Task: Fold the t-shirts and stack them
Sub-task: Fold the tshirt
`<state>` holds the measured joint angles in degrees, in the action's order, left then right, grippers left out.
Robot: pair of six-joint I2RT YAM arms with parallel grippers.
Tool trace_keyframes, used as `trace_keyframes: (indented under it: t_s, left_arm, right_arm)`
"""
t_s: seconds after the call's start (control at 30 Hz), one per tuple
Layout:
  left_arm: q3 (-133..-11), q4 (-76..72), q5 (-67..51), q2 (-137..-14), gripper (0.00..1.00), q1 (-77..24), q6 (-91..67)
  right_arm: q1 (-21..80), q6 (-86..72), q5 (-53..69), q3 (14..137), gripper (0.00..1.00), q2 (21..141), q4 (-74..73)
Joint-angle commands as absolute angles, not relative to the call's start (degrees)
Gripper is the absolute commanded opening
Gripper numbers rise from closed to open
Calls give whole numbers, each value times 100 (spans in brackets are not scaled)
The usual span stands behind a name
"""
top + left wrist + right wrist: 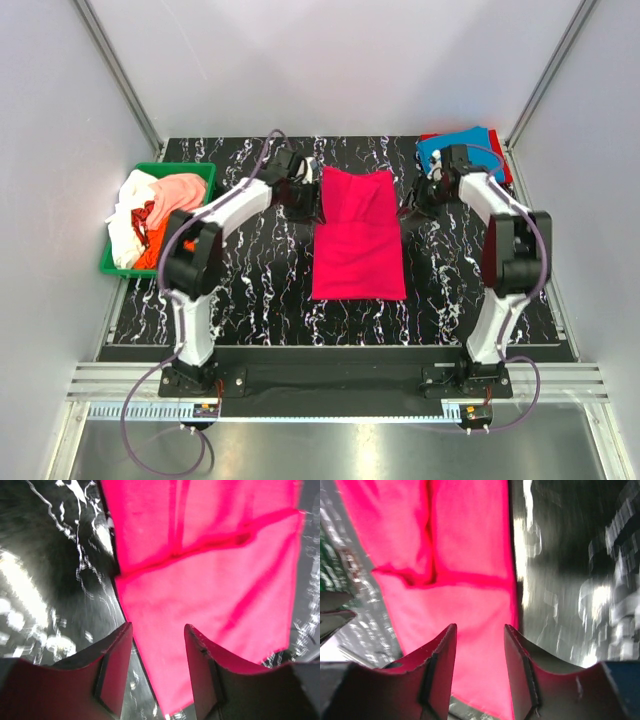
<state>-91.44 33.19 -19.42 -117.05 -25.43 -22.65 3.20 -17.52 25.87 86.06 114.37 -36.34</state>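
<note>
The bright magenta-pink cloth t-shirt (358, 235) lies flat in the middle of the black white-veined table (250, 290). It is narrowed to a long panel with 1 crosswise fold line near its middle, a shape that looks ready for a last fold in half.

The left end effector (303, 192) and the right end effector (428, 192) hang near the 2 ends of this line, 1 per side, probably so each can take a corner. In both wrist views the fingers stand partly apart with only cloth below the gap, so neither holds anything.

Count:
- 1 magenta shirt on the table.
- 1 folded blue cloth t-shirt (445, 150) on 1 red cloth t-shirt (506, 168) at the far right corner, as the stack.
- 1 green plastic bin (180, 167) at the left, holding a heap of unfolded t-shirts (150, 210) in 4 colours; the exact number is hidden.
</note>
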Motion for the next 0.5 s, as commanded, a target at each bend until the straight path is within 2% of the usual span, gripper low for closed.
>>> trace_keyframes:
  t_s: [0.0, 0.3, 0.47]
  left_arm:
    - [-8818, 3498, -1855, -10410, 51, -2496, -2127]
    - [-5381, 2041, -2539, -8132, 54, -2575, -2847]
    - [-4141, 1038, -2777, -7778, 57, -2926, -3427]
  right_arm:
    - [290, -2871, 2145, 7895, 50, 10311, -3779]
    - [290, -3963, 2074, 5214, 57, 7772, -3744]
    - [290, -4393, 2311, 4116, 63, 6865, -3526]
